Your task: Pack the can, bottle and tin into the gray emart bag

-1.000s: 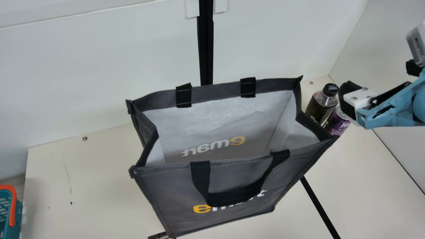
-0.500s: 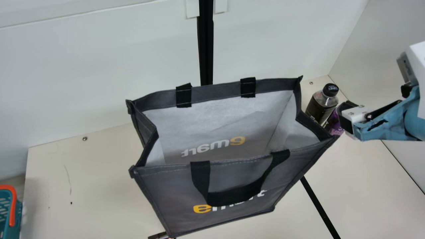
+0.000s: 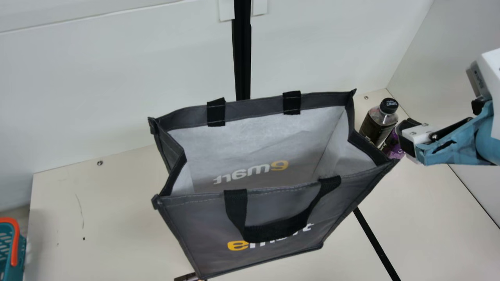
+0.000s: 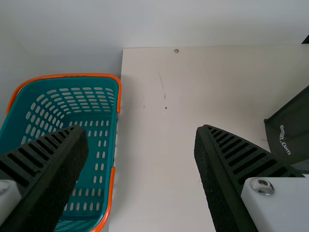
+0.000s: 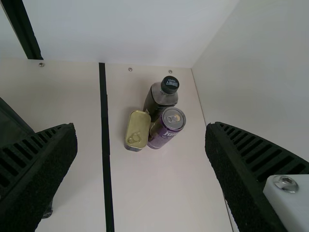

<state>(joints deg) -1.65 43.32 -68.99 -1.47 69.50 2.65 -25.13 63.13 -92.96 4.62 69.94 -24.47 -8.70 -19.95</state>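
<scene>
The gray emart bag (image 3: pixel 269 218) stands with its mouth open, its inside pale. Behind its right edge in the main view are the dark bottle (image 3: pixel 377 125) and the purple can (image 3: pixel 392 146), partly covered by my right gripper (image 3: pixel 406 136). The right wrist view has bottle (image 5: pixel 159 99), can (image 5: pixel 166 128) and gold tin (image 5: pixel 137 129) close together, with nothing between the widely parted fingers of my right gripper (image 5: pixel 141 129). In the left wrist view, my left gripper (image 4: pixel 141 129) is open and empty above the table, between basket and bag.
A teal basket with orange handles (image 4: pixel 91 169) is at the table's left side, its edge also in the main view. White walls (image 3: pixel 117 78) rise behind and at the right. Black strips (image 3: pixel 377 244) run along the cream table (image 3: pixel 97 218).
My right gripper has come down and slightly left in the main view, covering more of the can, then stayed nearly still. Bag and bottle have not moved.
</scene>
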